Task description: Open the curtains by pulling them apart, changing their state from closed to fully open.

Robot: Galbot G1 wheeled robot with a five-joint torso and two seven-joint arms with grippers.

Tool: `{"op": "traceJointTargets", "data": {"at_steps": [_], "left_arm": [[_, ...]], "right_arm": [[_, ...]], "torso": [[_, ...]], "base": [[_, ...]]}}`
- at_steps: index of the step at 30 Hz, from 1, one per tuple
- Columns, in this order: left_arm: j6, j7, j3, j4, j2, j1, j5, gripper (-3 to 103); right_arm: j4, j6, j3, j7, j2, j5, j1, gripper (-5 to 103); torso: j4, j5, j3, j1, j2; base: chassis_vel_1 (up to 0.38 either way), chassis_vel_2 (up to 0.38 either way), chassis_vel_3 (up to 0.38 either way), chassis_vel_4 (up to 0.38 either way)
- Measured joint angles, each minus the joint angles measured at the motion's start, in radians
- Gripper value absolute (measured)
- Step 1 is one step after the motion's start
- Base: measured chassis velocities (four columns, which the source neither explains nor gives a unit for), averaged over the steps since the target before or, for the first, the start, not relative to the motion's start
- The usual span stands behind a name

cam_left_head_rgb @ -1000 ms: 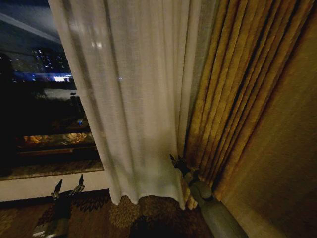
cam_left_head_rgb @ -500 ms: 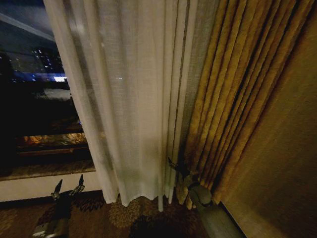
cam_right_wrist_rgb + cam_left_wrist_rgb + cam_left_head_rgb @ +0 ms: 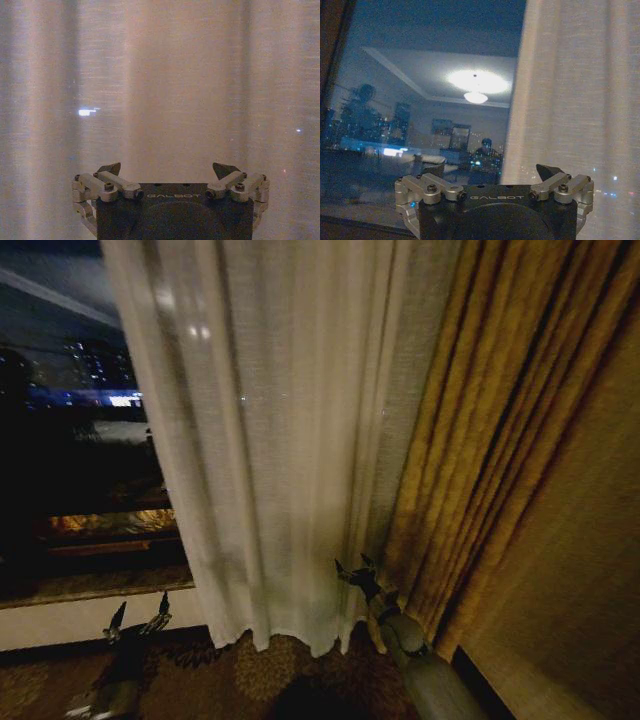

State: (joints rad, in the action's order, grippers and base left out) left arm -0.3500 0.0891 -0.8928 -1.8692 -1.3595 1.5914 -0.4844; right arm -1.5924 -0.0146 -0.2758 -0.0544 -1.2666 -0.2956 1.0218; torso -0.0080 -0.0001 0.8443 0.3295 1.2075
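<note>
"GALBOT" on left end effector (image 3: 492, 176), right end effector (image 3: 167, 172)

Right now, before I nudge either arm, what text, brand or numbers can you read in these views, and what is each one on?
"GALBOT": on the black body of the left gripper, in the left wrist view.
"GALBOT": on the black body of the right gripper, in the right wrist view.
Nothing readable on the curtains, the golden drape or the window glass; the lit spots through the glass are too blurred to read.
</note>
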Motion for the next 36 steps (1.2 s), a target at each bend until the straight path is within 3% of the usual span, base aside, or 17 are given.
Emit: {"op": "traceJointTargets", "data": {"at_steps": [18,26,36], "left_arm": [[0.000,0.000,0.000,0.000,0.000,0.000,0.000,100],[0.000,0.000,0.000,0.000,0.000,0.000,0.000,100],[0.000,0.000,0.000,0.000,0.000,0.000,0.000,100]], "right_arm": [[0.020,0.013,0.016,-0.013,-0.018,0.012,-0.012,100],[0.030,0.066,0.030,-0.020,-0.025,-0.013,-0.015,100],[0.051,0.112,0.019,-0.133,-0.024,-0.012,-0.018,100]], "torso": [[0.0000,-0.0001,0.000,0.000,0.000],[0.0002,0.0000,0.000,0.000,0.000],[-0.0003,0.0009,0.000,0.000,0.000]], "base": [[0.339,0.341,-0.343,-0.343],[0.310,0.307,-0.319,-0.323],[0.031,0.034,-0.032,-0.041]]}}
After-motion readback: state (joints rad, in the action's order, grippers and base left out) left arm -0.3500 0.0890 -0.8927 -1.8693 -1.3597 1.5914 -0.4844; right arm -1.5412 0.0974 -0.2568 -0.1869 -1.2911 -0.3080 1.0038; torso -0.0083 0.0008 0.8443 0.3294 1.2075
